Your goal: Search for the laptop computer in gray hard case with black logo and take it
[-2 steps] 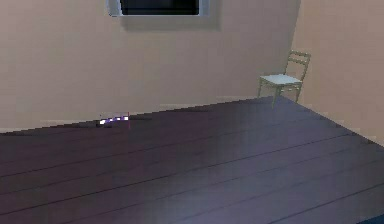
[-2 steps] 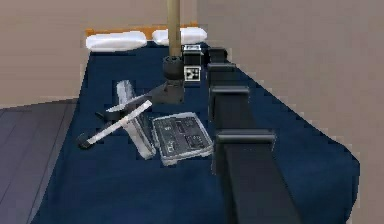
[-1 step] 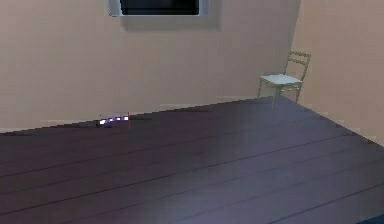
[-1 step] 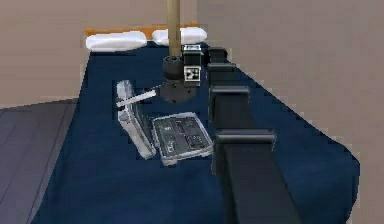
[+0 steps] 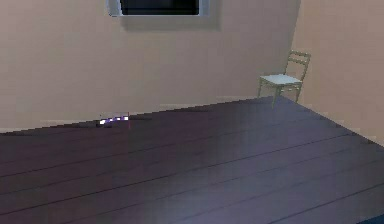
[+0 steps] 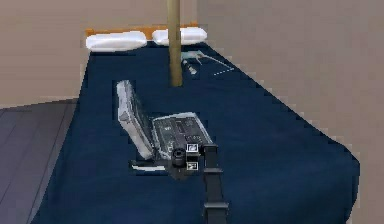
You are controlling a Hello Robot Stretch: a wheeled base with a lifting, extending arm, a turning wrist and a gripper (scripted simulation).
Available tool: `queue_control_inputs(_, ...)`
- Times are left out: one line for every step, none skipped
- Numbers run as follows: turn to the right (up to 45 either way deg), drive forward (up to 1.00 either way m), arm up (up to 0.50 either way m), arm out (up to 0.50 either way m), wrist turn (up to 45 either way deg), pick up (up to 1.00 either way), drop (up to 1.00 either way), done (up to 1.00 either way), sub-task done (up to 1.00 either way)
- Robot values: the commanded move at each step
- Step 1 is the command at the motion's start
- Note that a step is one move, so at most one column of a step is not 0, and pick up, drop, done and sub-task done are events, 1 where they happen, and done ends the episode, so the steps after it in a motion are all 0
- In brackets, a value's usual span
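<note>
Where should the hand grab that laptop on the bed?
Probably by the thin near edge of the flat half, coming in low from the hand's side. The laptop lies open on the bed. Its lid stands tilted up at the arm side view's left, so it blocks that side. The near edge lies free.

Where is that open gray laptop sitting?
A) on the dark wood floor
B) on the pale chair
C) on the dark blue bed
C: the laptop lies open on the bed, on its dark blue cover.
</note>
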Motion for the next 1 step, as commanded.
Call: queue_control_inputs(0.0,0.0,0.0,0.0,0.0,1.0,0.0,0.0,0.0)
